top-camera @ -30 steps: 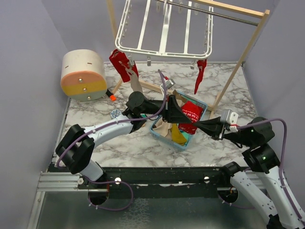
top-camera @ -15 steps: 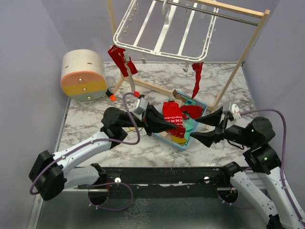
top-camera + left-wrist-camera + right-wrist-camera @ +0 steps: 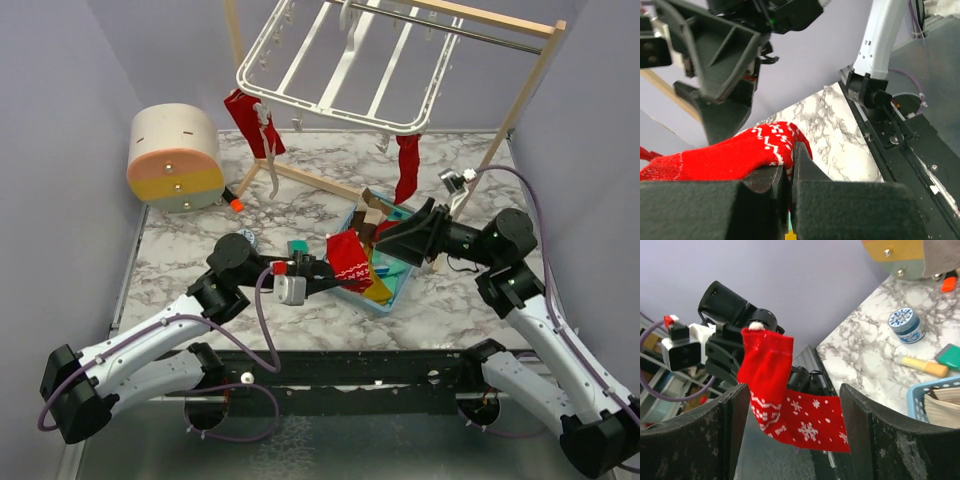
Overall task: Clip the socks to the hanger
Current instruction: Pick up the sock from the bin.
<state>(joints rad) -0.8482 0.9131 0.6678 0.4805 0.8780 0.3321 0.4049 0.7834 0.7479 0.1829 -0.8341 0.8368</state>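
Observation:
A red sock (image 3: 350, 260) with white snowflake marks hangs in the air over the near-left edge of the basket, and my left gripper (image 3: 328, 274) is shut on its edge. In the left wrist view the sock (image 3: 725, 156) is pinched between the jaws (image 3: 790, 167). My right gripper (image 3: 385, 240) points left at it, open. In the right wrist view the sock (image 3: 795, 415) hangs between the spread fingers (image 3: 695, 440) without touching them. The white hanger (image 3: 340, 70) hangs at the back, with a red sock (image 3: 245, 118) clipped at its left and another (image 3: 407, 165) at its right.
A light-blue basket (image 3: 398, 292) with beige, yellow and teal socks stands mid-table. The wooden stand (image 3: 500, 125) carries the hanger. A round beige and orange drum (image 3: 175, 155) sits back left. A blue tin (image 3: 907, 324) and a yellow tube (image 3: 922, 366) lie left of the basket.
My right gripper let go of the red sock, opened wide and swung back over the basket. My left gripper drew the sock toward the near left. The hanger has swung slightly.

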